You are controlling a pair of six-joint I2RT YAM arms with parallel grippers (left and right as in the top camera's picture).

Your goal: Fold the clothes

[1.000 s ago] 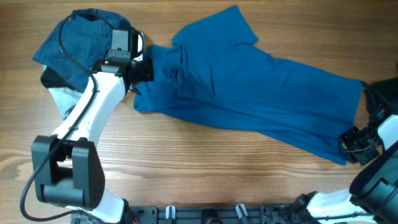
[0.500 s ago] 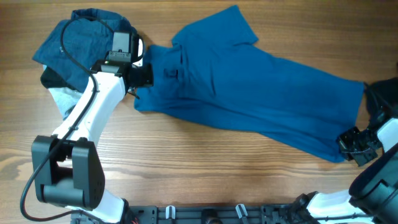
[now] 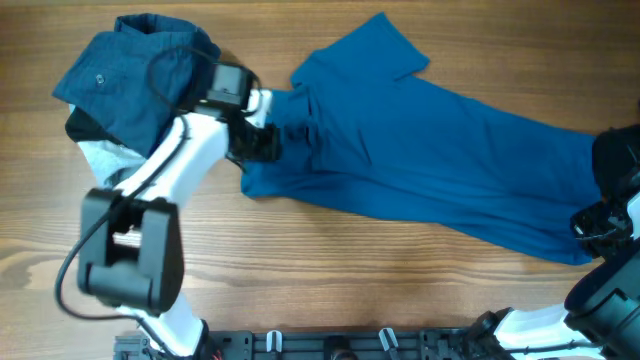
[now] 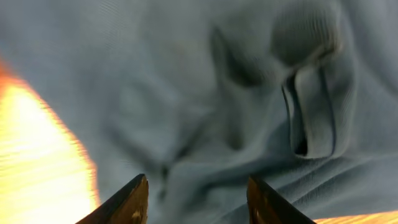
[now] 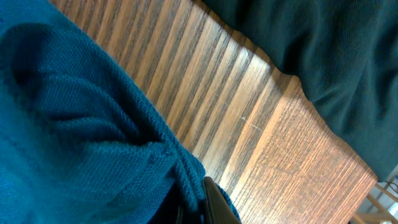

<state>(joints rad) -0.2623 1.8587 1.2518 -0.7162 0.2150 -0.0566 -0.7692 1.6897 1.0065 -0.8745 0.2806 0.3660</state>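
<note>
Garments, five in all:
- one bright medium-blue short-sleeved polo shirt (image 3: 430, 150) spread across the middle
- three heaped at upper left: one navy fabric garment (image 3: 120, 75) on top, with one black garment (image 3: 80, 125) and one pale grey-blue garment (image 3: 100, 155) showing under it
- one dark crumpled garment (image 3: 620, 155) at the right edge

Whether the heap hides more pieces cannot be told.

Robot arms, two: one white-and-black left arm (image 3: 180, 165) and one white-and-black right arm (image 3: 610, 290).

Wooden bench (image 3: 350, 270), one.

Black rail (image 3: 350, 345) along the near edge, one.

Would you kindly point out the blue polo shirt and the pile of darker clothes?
blue polo shirt (image 3: 450, 190): overhead view, middle of its body.
pile of darker clothes (image 3: 120, 80): overhead view, top navy garment.
</note>
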